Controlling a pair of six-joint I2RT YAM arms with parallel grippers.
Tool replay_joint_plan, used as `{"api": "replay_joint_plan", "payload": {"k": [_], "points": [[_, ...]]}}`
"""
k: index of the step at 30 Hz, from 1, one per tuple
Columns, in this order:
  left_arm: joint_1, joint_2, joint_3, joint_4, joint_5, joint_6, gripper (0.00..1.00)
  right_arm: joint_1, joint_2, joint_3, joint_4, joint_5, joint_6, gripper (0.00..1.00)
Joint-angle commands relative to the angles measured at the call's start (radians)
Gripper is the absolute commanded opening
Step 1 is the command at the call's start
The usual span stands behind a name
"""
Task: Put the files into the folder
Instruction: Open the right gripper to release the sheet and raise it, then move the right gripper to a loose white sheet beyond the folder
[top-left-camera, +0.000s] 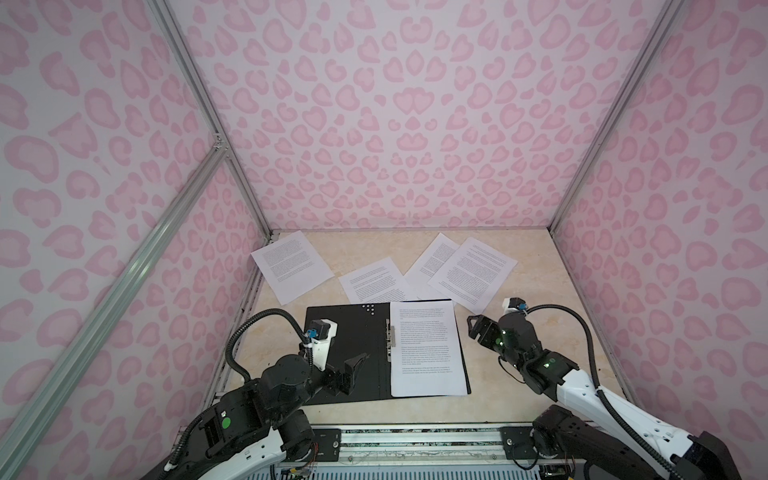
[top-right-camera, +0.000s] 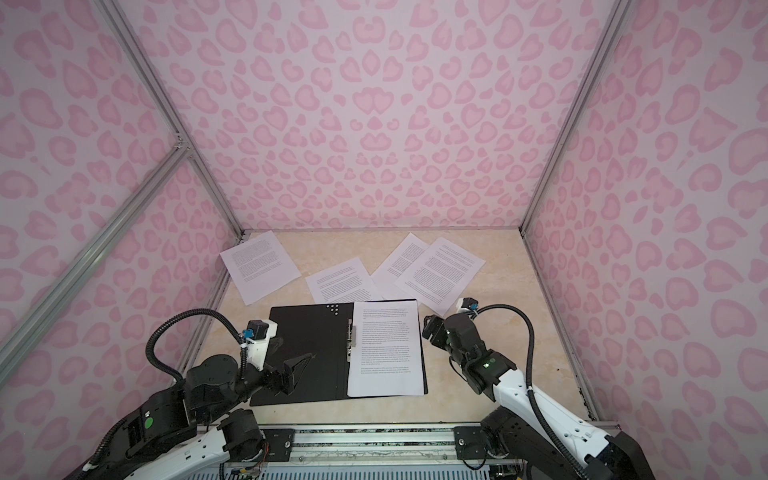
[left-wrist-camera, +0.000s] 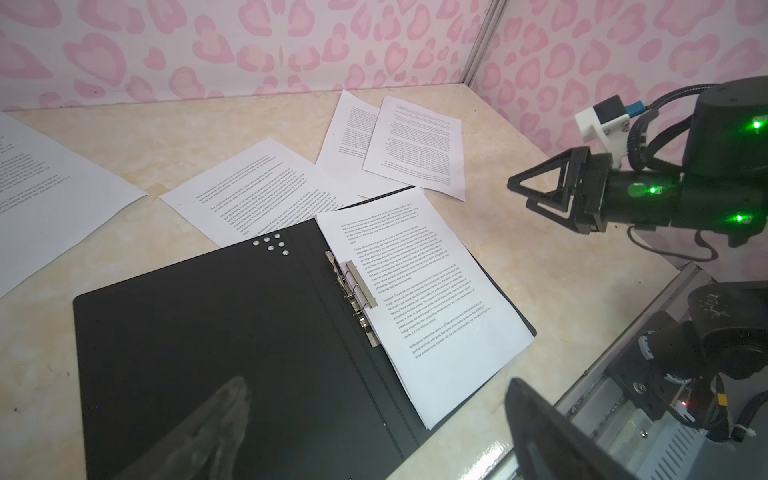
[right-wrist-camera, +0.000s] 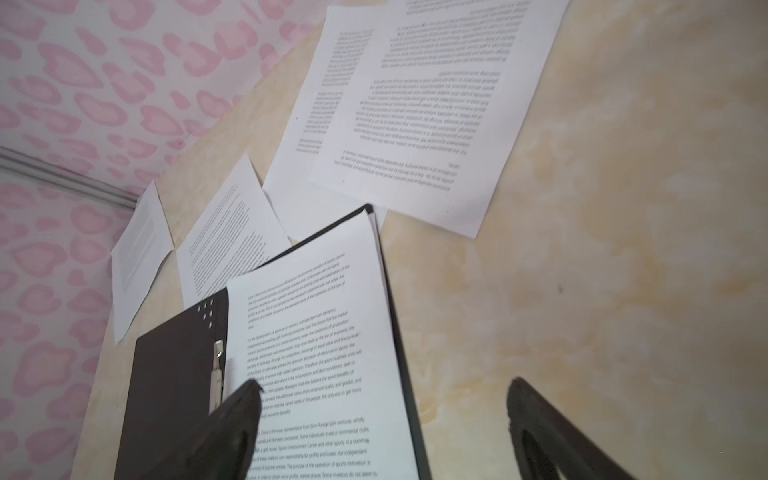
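The folder (top-left-camera: 345, 353) lies open on the table (top-left-camera: 528, 332), files (top-left-camera: 428, 349) on its right half, loose sheets (top-left-camera: 471, 272) behind it.

The files (top-left-camera: 428, 349) are covering the right half of the folder (top-left-camera: 361, 328), hiding their own count. In the left wrist view, the frame edge is cutting off the leftmost sheet (left-wrist-camera: 50, 195). In the right wrist view, the fingers (right-wrist-camera: 232, 432) of the right claw (right-wrist-camera: 384, 384) are appearing blurred and cropped.
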Motion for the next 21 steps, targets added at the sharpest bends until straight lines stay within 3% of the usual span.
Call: {"api": "replay_joint_plan", "payload": {"k": [1,5,12,16,21], "points": [[0.0,0.0,-0.002,0.02,-0.012,0.0,0.97,-0.146,0.06,0.054,0.038,-0.209,-0.158,0.78],[0.0,-0.001,-0.002,0.018,-0.015,0.0,0.97,-0.255,0.294,0.203,0.069,-0.347,-0.19,0.63],[0.0,0.002,0.0,0.013,-0.023,-0.002,0.97,-0.288,0.747,0.522,0.025,-0.487,-0.244,0.5],[0.0,0.002,-0.002,0.013,-0.021,-0.002,0.97,-0.305,0.894,0.625,0.005,-0.524,-0.24,0.48],[0.0,0.003,-0.002,0.015,-0.022,-0.002,0.97,-0.309,0.935,0.639,-0.008,-0.517,-0.245,0.49]]}}
